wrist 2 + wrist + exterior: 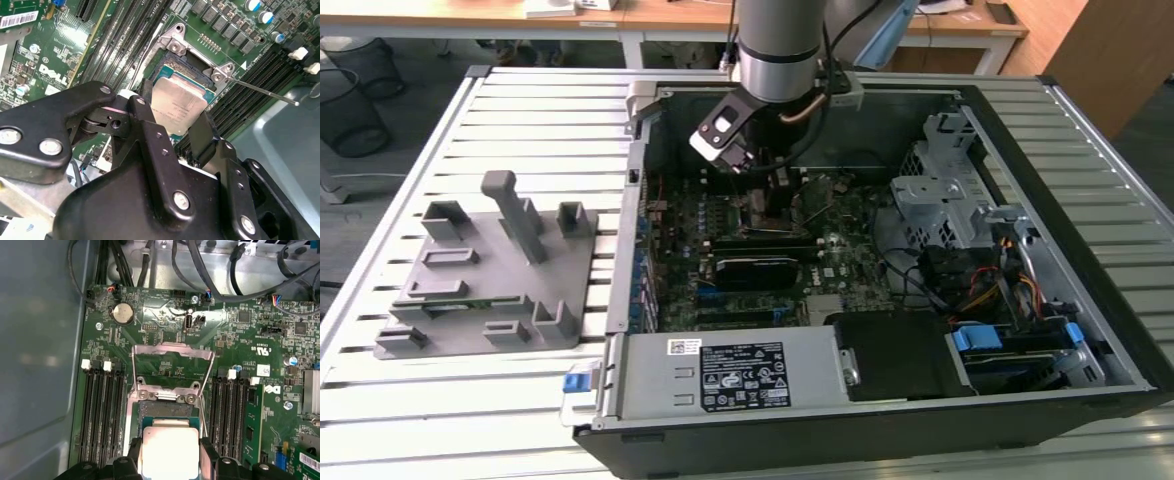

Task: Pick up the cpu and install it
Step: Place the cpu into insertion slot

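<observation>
The cpu (169, 452), a flat square chip with a silver top, sits between my gripper's (170, 456) two black fingers (134, 456), which press on opposite edges. It hangs just over the open socket (165, 409) on the green motherboard. The socket's metal load plate (172, 352) is swung up and back. In the second wrist view the cpu (177, 100) is slightly tilted over the socket frame (176, 44), with the thin lever (260, 90) sticking out sideways. In the exterior view my gripper (771, 182) reaches down into the computer case (1014, 100).
Memory slots (102, 415) flank the socket on both sides. Black cables (220, 275) run along the board's edge. A grey fixture with upright blocks (487, 270) stands on the slatted table at the exterior view's left. The power supply (720, 370) and a drive cage (947, 190) crowd the case.
</observation>
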`<action>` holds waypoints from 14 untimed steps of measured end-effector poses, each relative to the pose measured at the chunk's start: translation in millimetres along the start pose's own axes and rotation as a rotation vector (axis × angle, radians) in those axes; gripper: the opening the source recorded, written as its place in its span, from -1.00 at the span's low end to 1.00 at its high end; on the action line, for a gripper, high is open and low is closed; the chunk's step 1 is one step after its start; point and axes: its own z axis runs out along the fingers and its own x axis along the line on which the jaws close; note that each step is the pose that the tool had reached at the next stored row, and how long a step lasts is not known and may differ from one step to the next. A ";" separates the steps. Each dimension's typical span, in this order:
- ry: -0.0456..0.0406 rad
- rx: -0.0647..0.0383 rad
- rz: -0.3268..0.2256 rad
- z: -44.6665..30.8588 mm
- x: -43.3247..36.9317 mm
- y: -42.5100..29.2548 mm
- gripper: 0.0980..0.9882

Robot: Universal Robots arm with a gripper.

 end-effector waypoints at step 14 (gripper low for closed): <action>-0.0027 -0.001 0.052 12.0 2.9 -0.1 -0.01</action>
